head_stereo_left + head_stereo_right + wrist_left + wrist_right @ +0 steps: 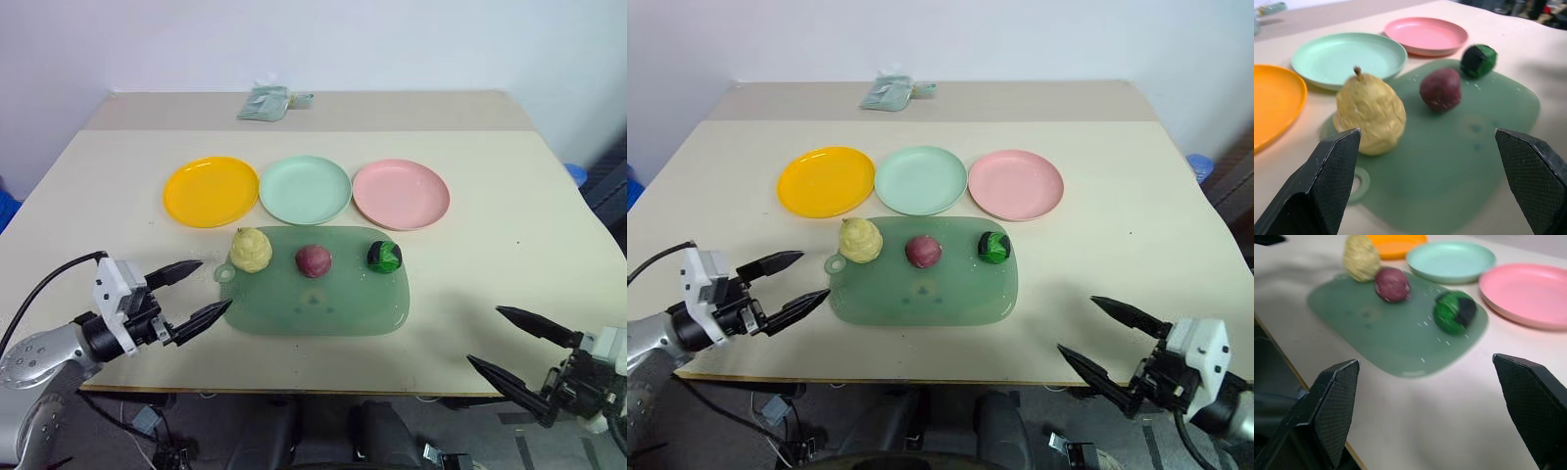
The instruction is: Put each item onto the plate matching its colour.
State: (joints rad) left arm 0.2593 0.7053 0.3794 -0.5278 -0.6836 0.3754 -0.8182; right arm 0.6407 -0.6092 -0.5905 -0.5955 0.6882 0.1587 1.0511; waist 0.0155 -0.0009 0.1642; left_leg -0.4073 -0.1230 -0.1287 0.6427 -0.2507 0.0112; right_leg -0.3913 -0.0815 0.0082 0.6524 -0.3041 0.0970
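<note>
Three toy foods sit in a row on the far side of a translucent green mat (323,304): a lumpy pale-yellow pear (251,250), a dark maroon ball (313,260) and a green-and-black ball (384,257). Beyond the mat lie an orange-yellow plate (211,190), a mint green plate (305,188) and a pink plate (401,193), all bare. My left gripper (196,294) hovers open just left of the mat, pointing toward the pear, nothing between its fingers. Over the table's near right part, my right gripper (511,343) is open and holds nothing.
A folded pale-green cloth or packet (266,102) lies at the table's far edge. The beige table (509,255) has bare room to the right of the mat and plates. Its front edge runs just below the mat.
</note>
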